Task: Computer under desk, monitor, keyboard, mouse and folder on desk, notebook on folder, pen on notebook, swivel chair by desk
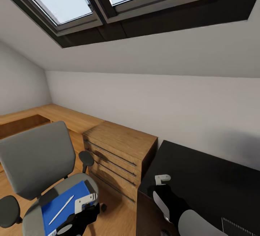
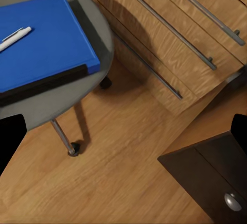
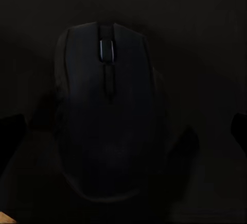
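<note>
A blue folder lies on the seat of the grey swivel chair, and a white pen rests on top of it. My left gripper hangs open beside the seat's right edge, above the floor, with nothing between its fingers. The left wrist view shows the folder and pen off to one side. My right gripper is open just above a black mouse on the black desk, one fingertip on either side. A black notebook lies near the desk's front right.
A wooden chest of drawers stands between chair and desk, against the white wall. A dark cabinet with a round knob sits under the desk's left end. Wood floor lies open between chair base and chest. Skylights slope overhead.
</note>
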Motion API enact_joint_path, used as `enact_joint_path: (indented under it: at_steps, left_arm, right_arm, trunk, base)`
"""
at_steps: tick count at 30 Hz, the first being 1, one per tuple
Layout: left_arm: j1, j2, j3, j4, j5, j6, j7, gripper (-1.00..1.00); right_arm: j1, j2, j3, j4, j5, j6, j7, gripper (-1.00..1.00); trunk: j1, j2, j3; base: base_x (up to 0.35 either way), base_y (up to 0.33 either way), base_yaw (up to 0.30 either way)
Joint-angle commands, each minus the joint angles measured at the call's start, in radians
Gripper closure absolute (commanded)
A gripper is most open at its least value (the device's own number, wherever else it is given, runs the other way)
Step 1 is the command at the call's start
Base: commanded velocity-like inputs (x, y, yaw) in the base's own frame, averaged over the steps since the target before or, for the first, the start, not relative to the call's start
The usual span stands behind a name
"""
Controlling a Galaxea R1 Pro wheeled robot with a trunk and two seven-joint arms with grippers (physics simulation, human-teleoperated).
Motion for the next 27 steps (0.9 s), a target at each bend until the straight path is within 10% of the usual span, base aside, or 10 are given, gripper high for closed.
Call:
enact_joint_path:
  at_steps: [1,27]
  left_arm:
    - [0.000,0.000,-0.001,-0.002,0.011,0.001,0.009,-1.00]
    - [0.000,0.001,0.001,0.003,0.010,0.000,0.009,-1.00]
  right_arm:
    - [-0.001,-0.001,0.009,-0.001,-0.010,0.004,-0.009,-1.00]
    - [-0.001,-0.001,0.009,-0.001,-0.009,0.004,-0.009,-1.00]
  trunk:
    - [0.000,-0.001,-0.001]
    - [0.000,-0.001,-0.001]
  base:
    - [-0.011,0.000,0.000]
    - [0.007,0.000,0.000]
